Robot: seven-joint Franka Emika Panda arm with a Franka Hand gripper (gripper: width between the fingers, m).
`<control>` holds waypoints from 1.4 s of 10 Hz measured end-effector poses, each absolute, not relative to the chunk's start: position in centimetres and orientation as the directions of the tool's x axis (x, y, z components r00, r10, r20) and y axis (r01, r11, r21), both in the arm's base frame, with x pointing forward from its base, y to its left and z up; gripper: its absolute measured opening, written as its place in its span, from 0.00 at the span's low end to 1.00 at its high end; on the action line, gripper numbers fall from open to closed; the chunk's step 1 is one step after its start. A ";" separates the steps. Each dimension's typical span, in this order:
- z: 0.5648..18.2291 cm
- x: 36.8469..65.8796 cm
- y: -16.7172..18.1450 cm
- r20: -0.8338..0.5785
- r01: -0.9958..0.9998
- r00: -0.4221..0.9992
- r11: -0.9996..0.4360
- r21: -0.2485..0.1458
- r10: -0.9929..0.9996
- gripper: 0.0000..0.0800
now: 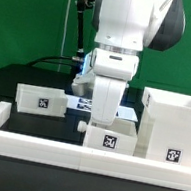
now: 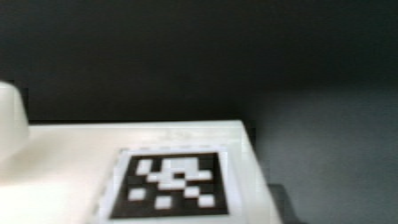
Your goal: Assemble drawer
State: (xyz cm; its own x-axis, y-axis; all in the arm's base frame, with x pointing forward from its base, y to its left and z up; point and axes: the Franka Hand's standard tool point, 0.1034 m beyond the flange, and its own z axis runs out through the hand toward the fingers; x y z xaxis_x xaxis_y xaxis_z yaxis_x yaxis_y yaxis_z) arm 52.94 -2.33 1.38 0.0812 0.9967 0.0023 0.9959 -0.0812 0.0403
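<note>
White plastic tray (image 1: 109,137), lower centre — probably light, stiff, slick; grab a wall. Can't tell the gripper (image 1: 101,114) spread — half hidden.

I see the tall case (image 1: 170,122) all white, its tag (image 1: 171,154) a blocky black-and-white pattern. The left tray (image 1: 27,96) and front tray (image 1: 122,137) are white too, with tags patterned the same. The surface (image 1: 15,77) is black, the rail (image 1: 34,146) white, the backdrop (image 1: 27,10) green. My arm (image 1: 124,27) is white with a dark grey joint.
</note>
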 end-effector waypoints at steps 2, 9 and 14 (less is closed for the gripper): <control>1.3 52.8 -2.4 0.002 0.996 0.083 -0.083 0.038 0.997 0.05; 1.3 53.8 -2.7 0.004 0.997 0.076 -0.076 0.008 0.997 0.05; 1.1 53.7 -3.0 0.016 0.997 0.071 -0.071 0.004 0.997 0.05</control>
State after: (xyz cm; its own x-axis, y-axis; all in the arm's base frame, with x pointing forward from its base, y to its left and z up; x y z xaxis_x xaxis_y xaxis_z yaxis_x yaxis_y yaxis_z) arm 53.68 -2.97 1.14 0.0709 0.9974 0.0162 0.9975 -0.0710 0.0044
